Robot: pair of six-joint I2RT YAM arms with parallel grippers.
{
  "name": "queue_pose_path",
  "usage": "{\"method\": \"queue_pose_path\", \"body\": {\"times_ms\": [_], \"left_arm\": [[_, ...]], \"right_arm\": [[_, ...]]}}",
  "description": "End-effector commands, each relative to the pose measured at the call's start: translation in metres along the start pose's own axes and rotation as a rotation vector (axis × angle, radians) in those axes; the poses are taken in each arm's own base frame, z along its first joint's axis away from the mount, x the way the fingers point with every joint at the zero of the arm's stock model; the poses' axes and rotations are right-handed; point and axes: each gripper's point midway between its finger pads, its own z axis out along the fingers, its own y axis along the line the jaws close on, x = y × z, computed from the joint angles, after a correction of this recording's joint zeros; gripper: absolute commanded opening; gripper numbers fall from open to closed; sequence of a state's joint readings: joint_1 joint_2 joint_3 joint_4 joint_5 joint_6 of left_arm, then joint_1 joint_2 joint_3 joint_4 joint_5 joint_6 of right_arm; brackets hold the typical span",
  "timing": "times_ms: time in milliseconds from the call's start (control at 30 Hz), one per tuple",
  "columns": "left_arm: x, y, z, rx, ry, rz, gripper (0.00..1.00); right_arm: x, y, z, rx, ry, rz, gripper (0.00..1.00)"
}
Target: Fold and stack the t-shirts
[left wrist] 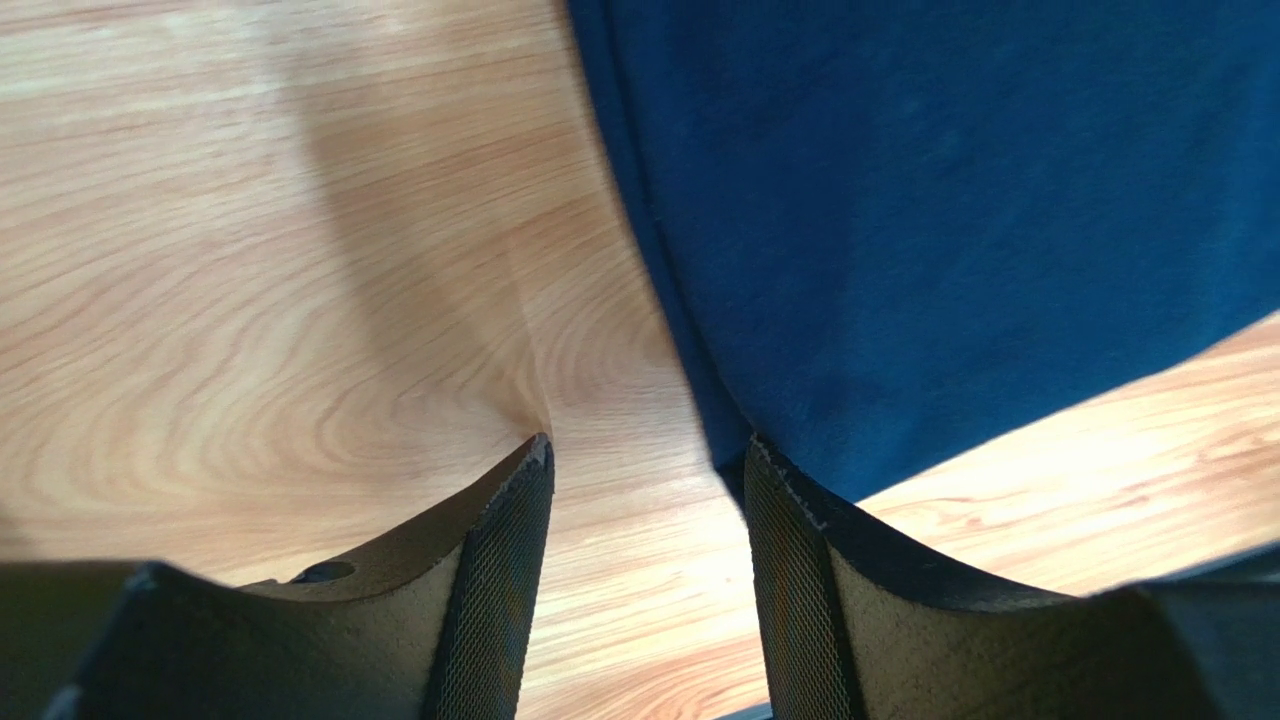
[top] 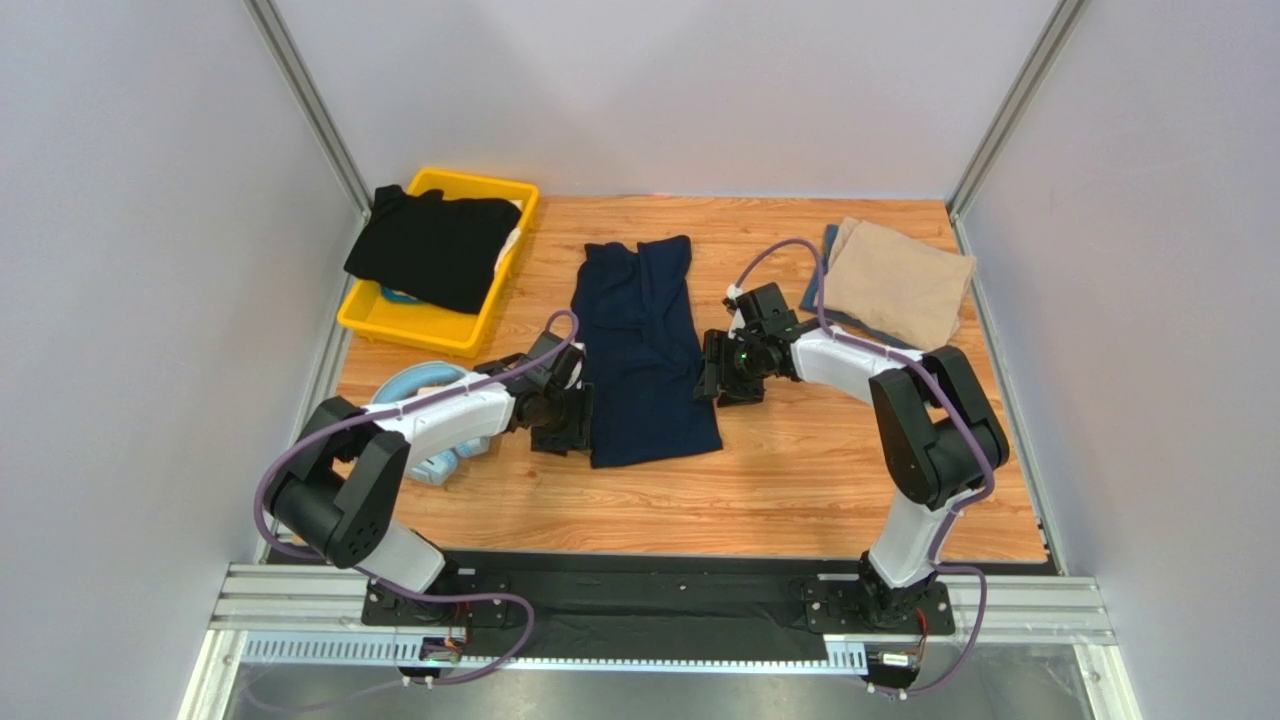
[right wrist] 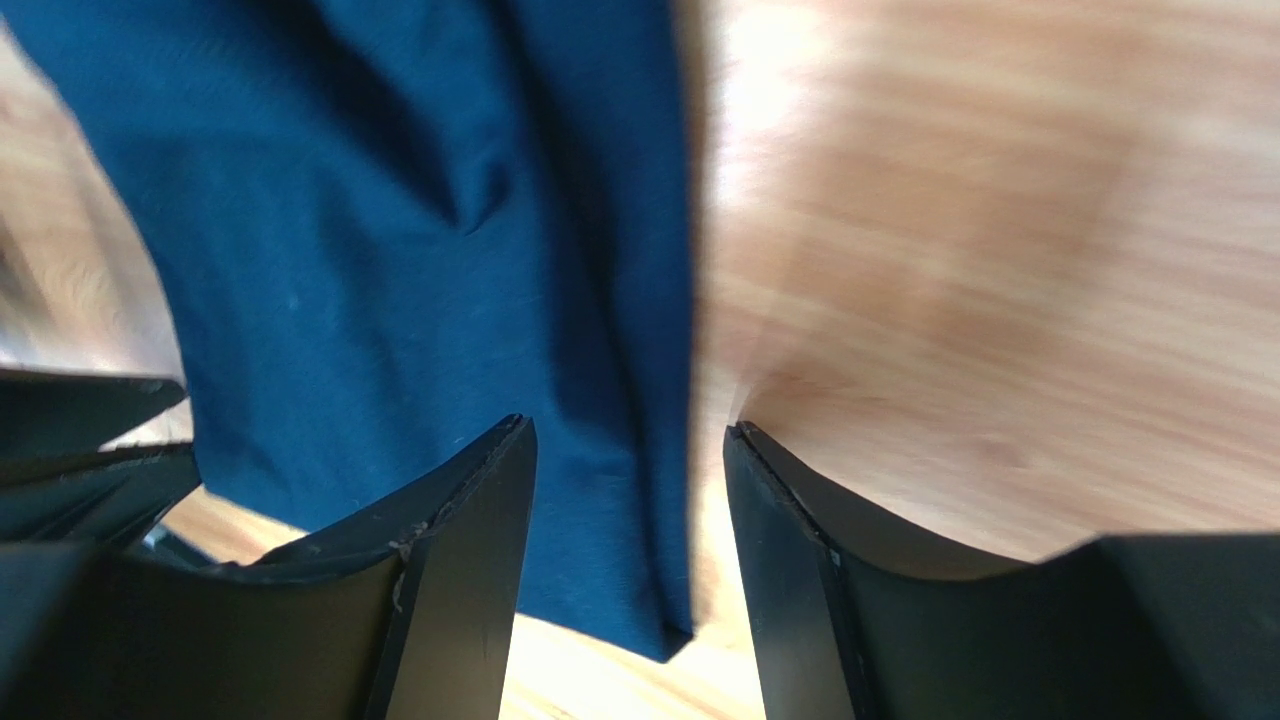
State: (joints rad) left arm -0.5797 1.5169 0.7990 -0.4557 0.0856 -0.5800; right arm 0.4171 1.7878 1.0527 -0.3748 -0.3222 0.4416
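Navy t-shirt (top: pixel 639 353) lies flat in the middle, flanked on purpose: left gripper (left wrist: pixel 646 465) partly open beside its edge, right gripper (right wrist: pixel 624 435) parted over the opposite edge (neither's holding anything), probably lining up the next fold.

Top view: bright, even, diffuse overhead light, sharp throughout. Shadows on the bench (top: pixel 812 480) are soft and short. No glare. The black t-shirt (top: pixel 428 248) reads as a flat dark mass with little detail.

Left wrist view: wood grain is sharp at left, crossed by a broad soft shadow band, with a near washed-out patch at lower right. The navy t-shirt (left wrist: pixel 932 225) has a slightly smeared edge. Mesh on the left gripper (left wrist: pixel 646 446) jaws is crisp.

Right wrist view: marked blur, smeared grain and an overexposed patch at top centre. The right gripper (right wrist: pixel 628 425) jaws show as dark silhouettes.
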Motion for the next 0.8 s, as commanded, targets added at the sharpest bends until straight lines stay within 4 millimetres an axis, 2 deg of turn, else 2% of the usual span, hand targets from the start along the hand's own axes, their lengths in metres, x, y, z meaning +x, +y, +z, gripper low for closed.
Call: {"method": "queue_pose_path", "body": {"times_ms": [0,300,433,533,767], "left_arm": [[0.021,0.001,0.016,0.031,0.063,-0.044,0.57],[0.028,0.003,0.026,0.031,0.09,-0.041,0.57],[0.029,0.002,0.028,0.035,0.096,-0.048,0.56],[0.026,0.002,0.022,0.036,0.072,-0.043,0.55],[0.024,0.01,-0.005,0.0,0.03,-0.007,0.51]], "right_arm": [[0.045,-0.007,0.014,0.04,0.098,-0.008,0.56],[0.073,-0.003,0.029,0.044,0.157,-0.024,0.55],[0.078,0.0,0.031,0.043,0.166,-0.027,0.55],[0.079,-0.002,0.03,0.055,0.163,-0.025,0.54],[0.078,-0.008,0.027,0.088,0.15,-0.036,0.54]]}}
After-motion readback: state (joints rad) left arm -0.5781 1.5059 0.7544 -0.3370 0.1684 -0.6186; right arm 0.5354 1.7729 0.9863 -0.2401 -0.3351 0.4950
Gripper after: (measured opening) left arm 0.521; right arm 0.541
